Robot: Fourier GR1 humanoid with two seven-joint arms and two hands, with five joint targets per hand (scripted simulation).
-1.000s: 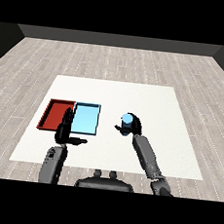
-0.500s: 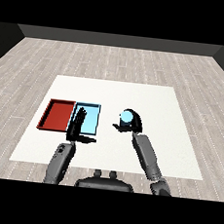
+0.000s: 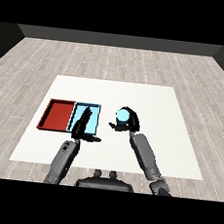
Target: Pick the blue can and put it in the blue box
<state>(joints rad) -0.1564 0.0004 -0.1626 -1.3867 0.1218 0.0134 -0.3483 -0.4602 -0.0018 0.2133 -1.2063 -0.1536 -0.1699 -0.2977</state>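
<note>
The blue can (image 3: pixel 122 116) shows as a pale blue round top held above the table right of the trays. My right hand (image 3: pixel 128 122) is curled round it, fingers over the far side and thumb at the near left. The light blue tray (image 3: pixel 94 116) lies to the can's left. My left hand (image 3: pixel 82 125) reaches over the near part of that tray with straight fingers and the thumb pointing right, holding nothing.
A red tray (image 3: pixel 58 115) lies against the left side of the light blue tray. The white table (image 3: pixel 149 101) stretches far and right of the can. Grey wood floor surrounds the table.
My left hand has moved right and forward, from over the red tray's edge to over the light blue tray. My right hand has carried the can slightly left and up.
</note>
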